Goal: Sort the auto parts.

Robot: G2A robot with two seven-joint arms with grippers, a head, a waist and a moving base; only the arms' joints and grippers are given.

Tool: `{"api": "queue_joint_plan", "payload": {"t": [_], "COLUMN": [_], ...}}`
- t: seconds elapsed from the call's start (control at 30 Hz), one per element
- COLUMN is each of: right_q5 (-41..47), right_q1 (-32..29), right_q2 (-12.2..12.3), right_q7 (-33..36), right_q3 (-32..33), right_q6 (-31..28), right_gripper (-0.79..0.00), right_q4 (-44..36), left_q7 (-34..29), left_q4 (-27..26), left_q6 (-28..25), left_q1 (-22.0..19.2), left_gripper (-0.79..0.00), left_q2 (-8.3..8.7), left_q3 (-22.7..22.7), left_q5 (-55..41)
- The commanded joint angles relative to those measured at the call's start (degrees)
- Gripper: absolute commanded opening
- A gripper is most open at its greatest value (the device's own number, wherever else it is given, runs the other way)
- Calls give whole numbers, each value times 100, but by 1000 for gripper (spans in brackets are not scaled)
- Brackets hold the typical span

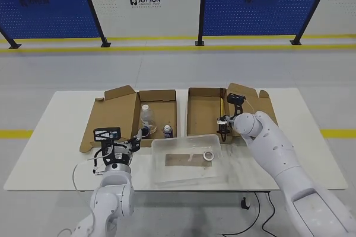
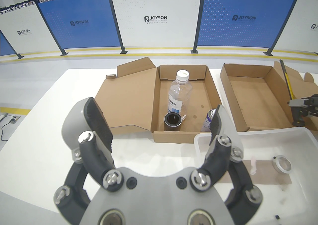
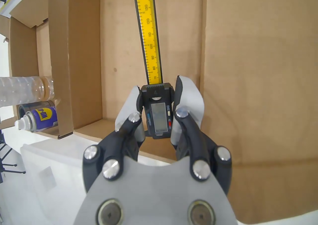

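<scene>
My right gripper point(image 3: 157, 85) is shut on the display head of a digital caliper point(image 3: 156, 116). Its yellow scale points out over the bare floor of the right cardboard box point(image 3: 174, 37). In the top view this gripper point(image 1: 224, 125) hovers at that box's point(image 1: 203, 112) near right side. My left gripper point(image 2: 154, 105) is open with nothing in it, well above the table in front of the left box point(image 2: 182, 72). That box holds a clear bottle point(image 2: 180, 96), a black cylinder point(image 2: 172, 121) and a spray can point(image 2: 208, 119). A metal ring point(image 2: 282, 164) lies in the clear tray point(image 2: 248, 134).
The two boxes stand side by side at the back of the white table point(image 1: 59, 148), their lids folded outward. The tray point(image 1: 190, 137) sits in front of them, between the arms. A brown paper strip point(image 1: 187, 161) lies in the tray.
</scene>
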Motion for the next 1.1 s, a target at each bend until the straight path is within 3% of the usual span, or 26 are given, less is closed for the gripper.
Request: {"api": "queue_joint_plan", "payload": {"t": [0.0, 0.23, 0.33, 0.43, 0.5, 0.57, 0.63, 0.67, 0.73, 0.9, 1.07], "right_q5": [-25, -178, -252, -303, -370, -543, -776, -905, -1201, -1903, -2403], "right_q1": [19, 50, 41, 10, -13, -28, -58, -81, -163, -637, -1460], "right_q2": [-9, -1, 16, 35, 60, 102, 165, 202, 286, 540, 768], "right_q7": [-9, -80, -67, -54, -72, -34, 9, 45, 221, 854, 1595], "right_q3": [-2, 45, 80, 126, 166, 187, 226, 259, 315, 583, 852], "right_q6": [-31, -198, -248, -292, -356, -521, -742, -816, -1003, -1472, -1931], "right_gripper": [-548, -394, -292, -323, -262, -89, -37, -83, -89, 0, 0], "right_q4": [33, 29, -10, -84, -212, -427, -720, -883, -1324, -2754, -4301], "left_q7": [0, 0, 0, 0, 0, 0, 0, 0, 0, 0, 0], "left_q4": [0, 0, 0, 0, 0, 0, 0, 0, 0, 0, 0], "left_q6": [0, 0, 0, 0, 0, 0, 0, 0, 0, 0, 0], "left_q1": [0, 0, 0, 0, 0, 0, 0, 0, 0, 0, 0], "left_gripper": [0, 0, 0, 0, 0, 0, 0, 0, 0, 0, 0], "left_q2": [0, 0, 0, 0, 0, 0, 0, 0, 0, 0, 0], "left_q3": [0, 0, 0, 0, 0, 0, 0, 0, 0, 0, 0], "left_q5": [0, 0, 0, 0, 0, 0, 0, 0, 0, 0, 0]}}
